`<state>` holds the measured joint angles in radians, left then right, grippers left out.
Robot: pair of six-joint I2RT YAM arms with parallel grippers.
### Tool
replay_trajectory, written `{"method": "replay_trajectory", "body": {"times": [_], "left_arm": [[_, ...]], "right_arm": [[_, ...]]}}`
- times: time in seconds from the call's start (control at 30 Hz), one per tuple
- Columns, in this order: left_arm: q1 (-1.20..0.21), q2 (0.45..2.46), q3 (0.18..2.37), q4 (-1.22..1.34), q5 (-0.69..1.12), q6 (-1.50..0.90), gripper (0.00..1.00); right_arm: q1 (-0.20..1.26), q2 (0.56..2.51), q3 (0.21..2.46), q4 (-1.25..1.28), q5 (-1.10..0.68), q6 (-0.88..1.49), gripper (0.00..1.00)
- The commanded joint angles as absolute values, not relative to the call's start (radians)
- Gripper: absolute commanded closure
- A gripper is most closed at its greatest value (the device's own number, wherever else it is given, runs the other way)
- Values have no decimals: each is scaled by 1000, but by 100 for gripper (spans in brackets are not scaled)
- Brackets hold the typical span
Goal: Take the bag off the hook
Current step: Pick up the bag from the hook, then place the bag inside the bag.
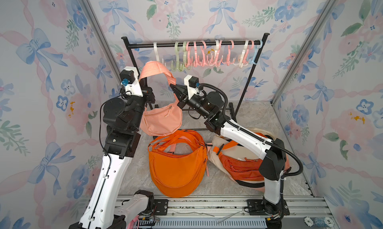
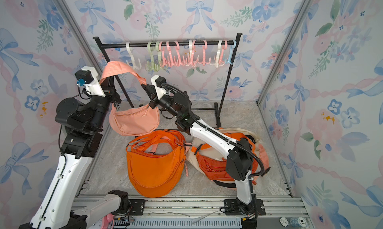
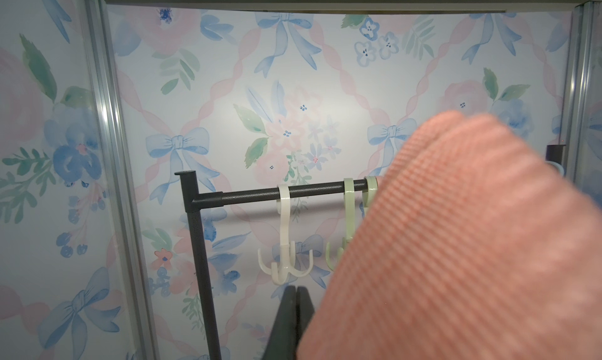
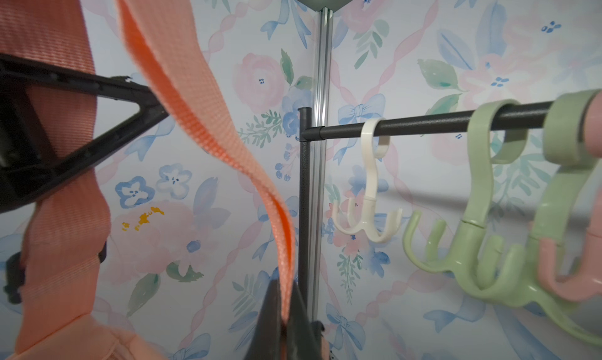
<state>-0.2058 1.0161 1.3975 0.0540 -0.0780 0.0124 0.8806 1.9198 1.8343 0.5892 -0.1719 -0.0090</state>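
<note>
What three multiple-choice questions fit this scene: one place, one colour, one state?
1. Where is the peach bag? A. On a blue hook. B. Hanging by its strap, clear of the hooks. C. Flat on the table.
2. What colour is the large bag in front of it? A. Orange. B. Green. C. Blue.
3. The right end effector is: A. Open. B. Shut on a hook. C. Shut on the strap.
Answers: 1 B, no hook touches the strap; 2 A, its fabric is orange; 3 C, the right wrist view shows its jaws pinching the strap.

L-wrist view: strap (image 3: 456, 244) blurred, hides most of rail (image 3: 254, 196); L jaws' tips behind it in top views.
</note>
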Motion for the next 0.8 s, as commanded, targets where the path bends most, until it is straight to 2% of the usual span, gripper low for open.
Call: {"method": "replay_trajectory", "body": {"times": [0.0, 0.47, 0.77], "left_arm": [[-202, 934, 1322, 88, -51, -18, 100], [-202, 595, 1135, -25, 58, -64, 100], [-230, 370, 913, -51, 86, -63, 100]], "right_arm": [[926, 1801, 1743, 645, -157, -100, 100], [1213, 1388, 1340, 516, -72, -387, 100], [1390, 1235, 1147, 444, 49, -472, 100]]}}
